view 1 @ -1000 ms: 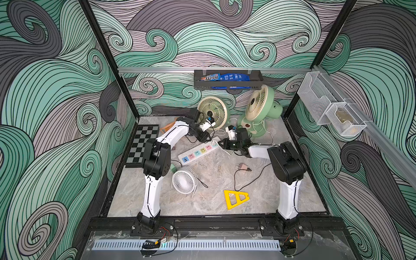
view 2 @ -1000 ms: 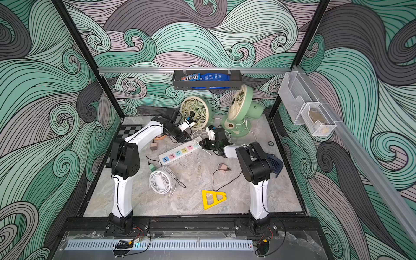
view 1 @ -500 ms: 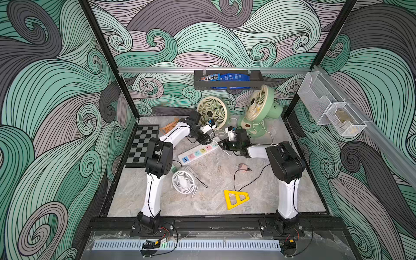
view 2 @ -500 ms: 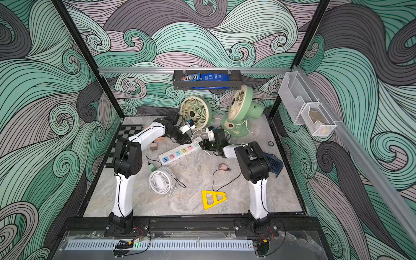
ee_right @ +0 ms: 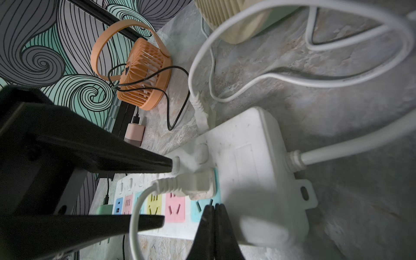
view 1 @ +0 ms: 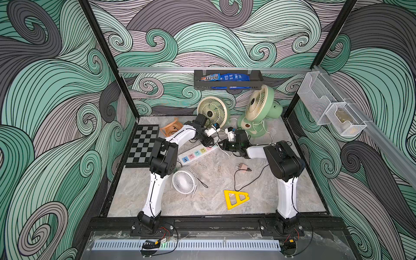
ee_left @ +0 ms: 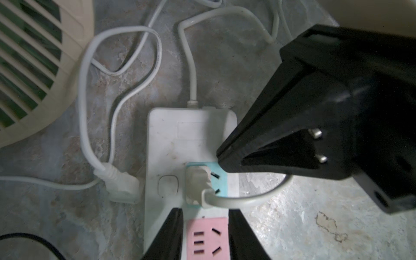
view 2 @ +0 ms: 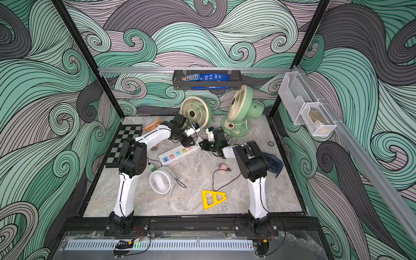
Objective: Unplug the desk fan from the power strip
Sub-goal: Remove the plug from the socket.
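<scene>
Lining up on the white plug (ee_left: 198, 180) seated at the far-right end of the long white pastel-socketed power strip (view 1: 198, 153), our left gripper (ee_left: 206, 211) stands jaws apart just short of it. Our right gripper (ee_right: 213, 207), pinched together, rests on the strip. Next we advance, clamp and pull straight out.

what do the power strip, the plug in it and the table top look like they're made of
power strip: hard moulded plastic, white and matte, scuffed and grimy, with rounded edges.
plug: likely a softer off-white moulded plastic, going by its ribbed collar.
table top: mottled grey-pink stone look with a slight sheen; could be printed laminate, can't tell.
</scene>
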